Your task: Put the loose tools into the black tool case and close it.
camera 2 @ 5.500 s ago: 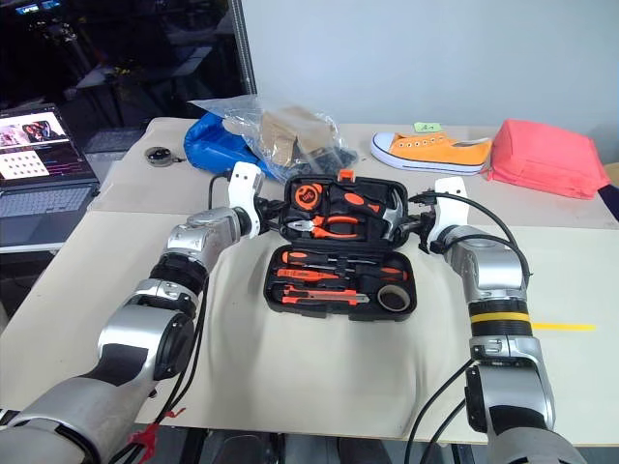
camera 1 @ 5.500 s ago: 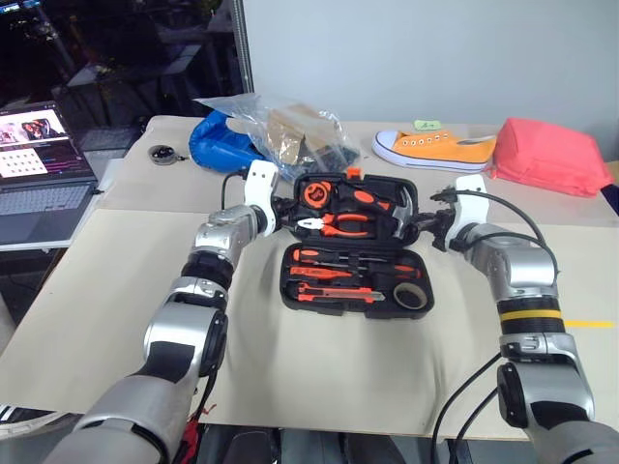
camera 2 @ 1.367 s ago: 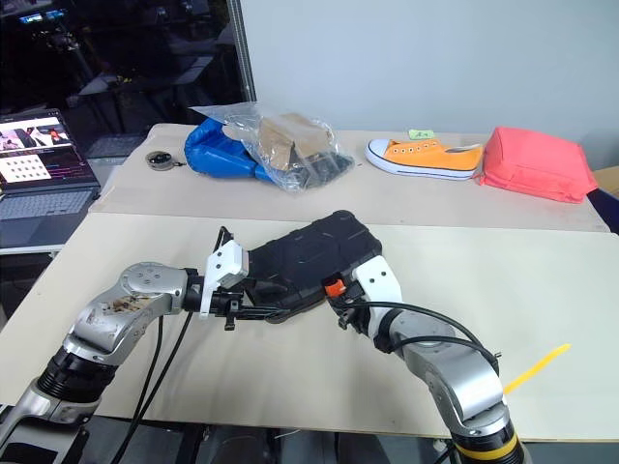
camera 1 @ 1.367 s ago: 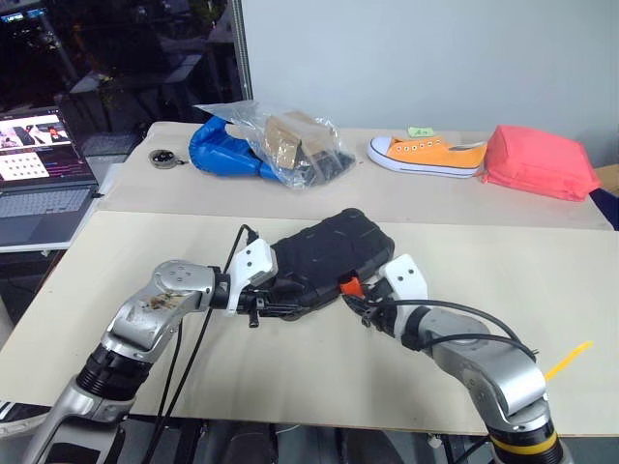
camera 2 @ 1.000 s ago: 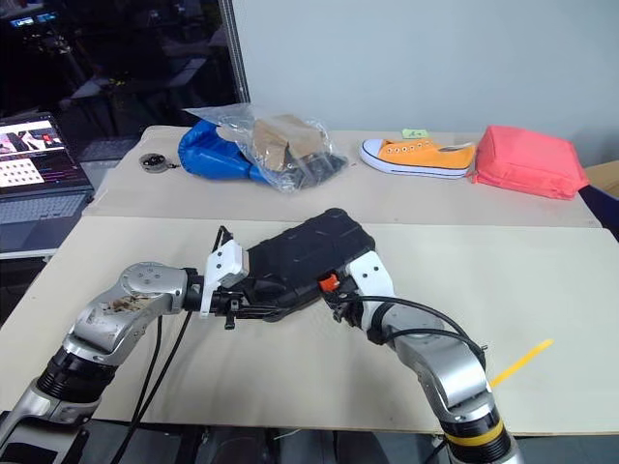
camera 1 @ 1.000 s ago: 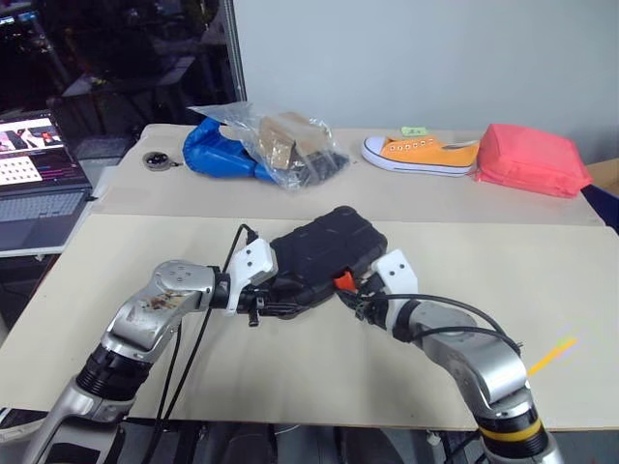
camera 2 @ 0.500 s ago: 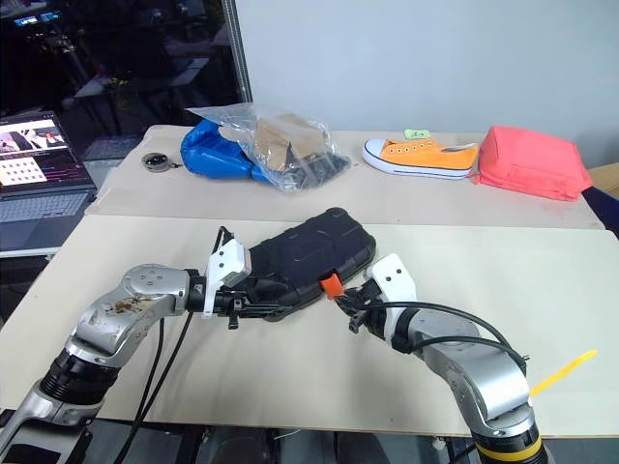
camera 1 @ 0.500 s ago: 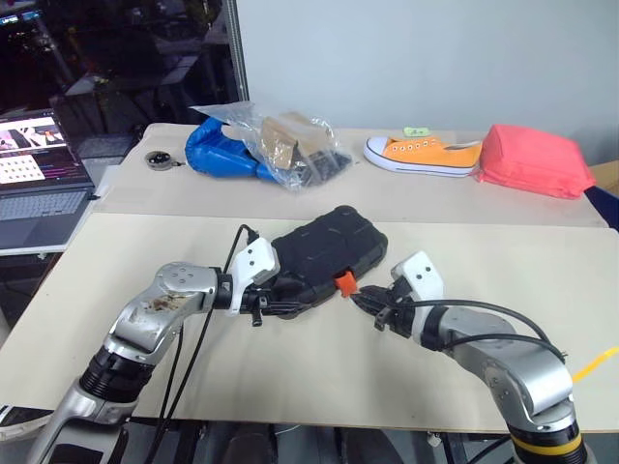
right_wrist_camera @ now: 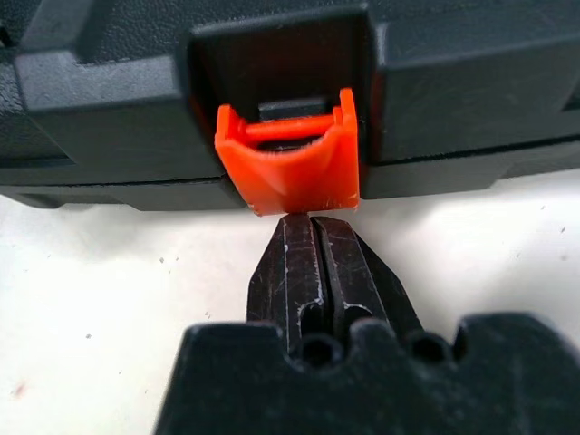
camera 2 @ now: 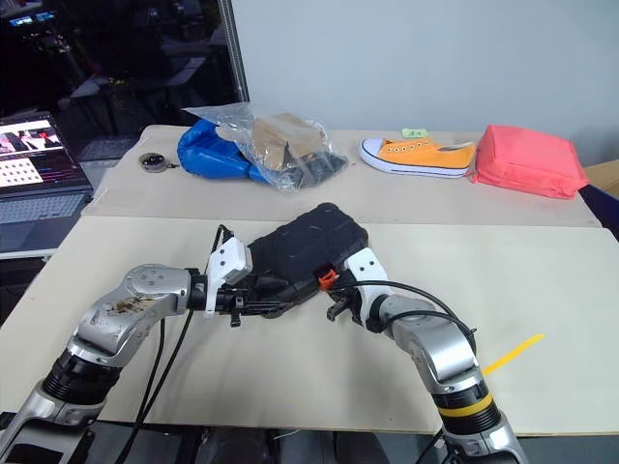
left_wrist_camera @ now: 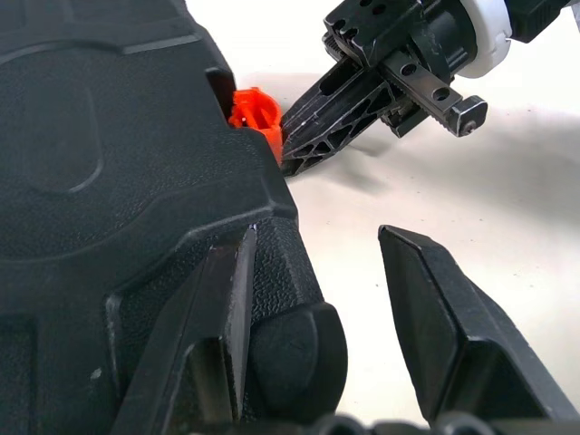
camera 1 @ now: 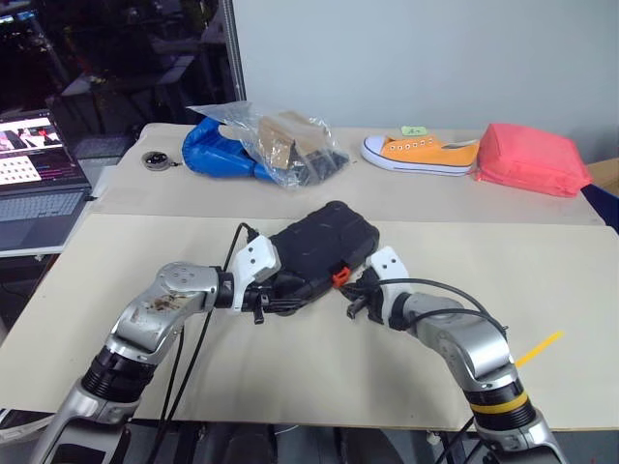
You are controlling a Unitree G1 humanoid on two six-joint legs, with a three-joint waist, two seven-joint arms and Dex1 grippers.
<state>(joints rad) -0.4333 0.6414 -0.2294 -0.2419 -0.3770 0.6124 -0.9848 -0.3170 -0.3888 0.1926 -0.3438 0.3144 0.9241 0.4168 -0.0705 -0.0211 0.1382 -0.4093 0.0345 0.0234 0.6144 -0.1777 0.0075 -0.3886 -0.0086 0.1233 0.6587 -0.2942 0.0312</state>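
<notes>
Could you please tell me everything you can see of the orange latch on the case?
The latch is a small orange plastic clip with a curved flap and a thin crossbar. It sits in a recess on the front edge of the shut black case. It hangs tilted outward, apparently not yet snapped flat. The right gripper, fingers pressed together, has its tips at the latch's lower edge. The left gripper straddles a corner of the case nearby.
</notes>
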